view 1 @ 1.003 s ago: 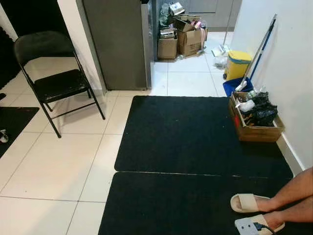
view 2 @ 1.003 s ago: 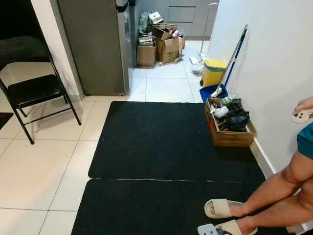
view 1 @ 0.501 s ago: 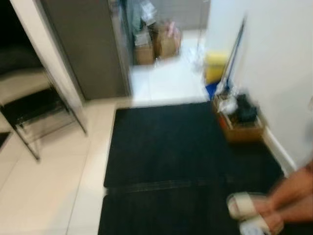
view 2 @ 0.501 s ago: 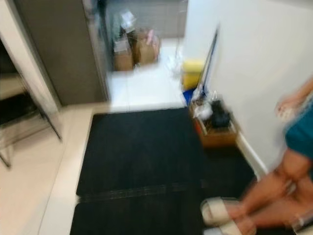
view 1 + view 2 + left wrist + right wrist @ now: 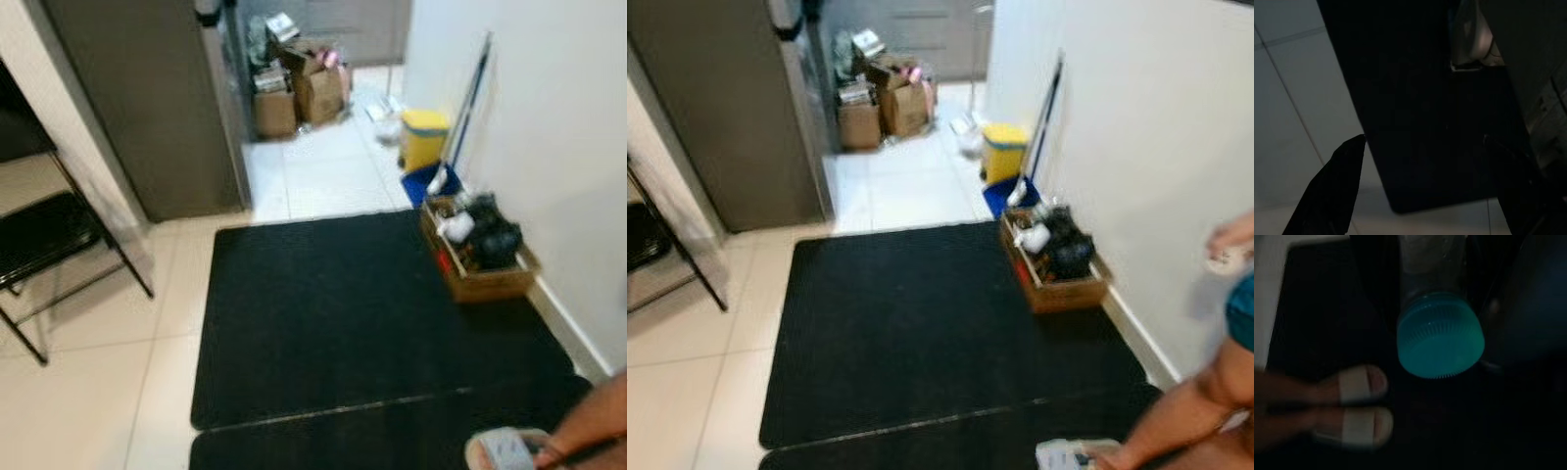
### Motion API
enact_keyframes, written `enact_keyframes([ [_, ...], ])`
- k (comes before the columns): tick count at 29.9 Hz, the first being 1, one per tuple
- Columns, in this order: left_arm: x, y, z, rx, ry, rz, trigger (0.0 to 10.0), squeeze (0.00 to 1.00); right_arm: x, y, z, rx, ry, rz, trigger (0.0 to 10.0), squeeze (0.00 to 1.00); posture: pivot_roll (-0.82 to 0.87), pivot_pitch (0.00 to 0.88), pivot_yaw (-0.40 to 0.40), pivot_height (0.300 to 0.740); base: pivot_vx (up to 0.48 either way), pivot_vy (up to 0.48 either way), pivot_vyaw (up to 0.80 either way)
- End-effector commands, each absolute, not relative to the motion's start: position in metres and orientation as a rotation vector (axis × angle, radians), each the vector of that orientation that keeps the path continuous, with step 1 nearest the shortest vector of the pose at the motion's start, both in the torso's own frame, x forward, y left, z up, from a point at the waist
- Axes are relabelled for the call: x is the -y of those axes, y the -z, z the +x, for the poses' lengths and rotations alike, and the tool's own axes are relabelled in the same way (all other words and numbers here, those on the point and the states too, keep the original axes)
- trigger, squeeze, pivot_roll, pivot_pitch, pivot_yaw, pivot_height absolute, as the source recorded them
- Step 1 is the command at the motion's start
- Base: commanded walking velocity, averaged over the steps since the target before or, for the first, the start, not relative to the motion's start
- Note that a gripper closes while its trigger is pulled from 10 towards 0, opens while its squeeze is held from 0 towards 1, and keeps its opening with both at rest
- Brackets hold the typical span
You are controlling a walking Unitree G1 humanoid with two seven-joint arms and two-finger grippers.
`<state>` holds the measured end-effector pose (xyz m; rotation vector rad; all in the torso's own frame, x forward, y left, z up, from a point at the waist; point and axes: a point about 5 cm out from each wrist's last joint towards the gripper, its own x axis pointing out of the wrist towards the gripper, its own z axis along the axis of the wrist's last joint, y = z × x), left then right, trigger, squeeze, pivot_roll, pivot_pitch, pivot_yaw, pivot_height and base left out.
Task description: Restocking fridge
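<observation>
My right gripper (image 5: 1437, 298) hangs over the black mat (image 5: 323, 313), closed round a clear bottle (image 5: 1432, 264) whose teal cap (image 5: 1440, 335) points at the floor. It looks like smooth plastic, likely slippery and weighty if full, so the body just behind the cap seems the safest hold. My left gripper (image 5: 1425, 186) hangs idle, fingers spread wide, holding nothing. The fridge (image 5: 147, 98) stands ahead, door closed.

We stand on pale tile floor (image 5: 88, 382); black mats (image 5: 333, 313) ahead. White wall (image 5: 558, 147) at 3 o'clock, black folding chair (image 5: 44, 245) at 9, cardboard boxes (image 5: 294, 93) at 12.
</observation>
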<state>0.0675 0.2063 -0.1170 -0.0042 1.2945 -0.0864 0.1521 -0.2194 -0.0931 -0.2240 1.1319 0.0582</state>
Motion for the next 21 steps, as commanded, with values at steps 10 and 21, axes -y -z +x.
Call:
enact_keyframes([
  [10, -0.1996, 0.1075, 0.1104, -1.125, 0.096, -0.011, 10.0, 0.0, 0.2235, 0.0965, 0.141, -1.17, -0.056, -0.227, 10.0, 0.0, -0.02, 0.0, -0.022, 0.74, 0.326, 0.0, 0.0],
  [21, -0.1993, 0.1074, 0.1108, -1.123, 0.098, -0.012, 10.0, 0.0, 0.2238, 0.0963, 0.1414, -1.17, -0.061, -0.234, 10.0, 0.0, -0.02, 0.0, -0.019, 0.74, 0.326, 0.0, 0.0],
])
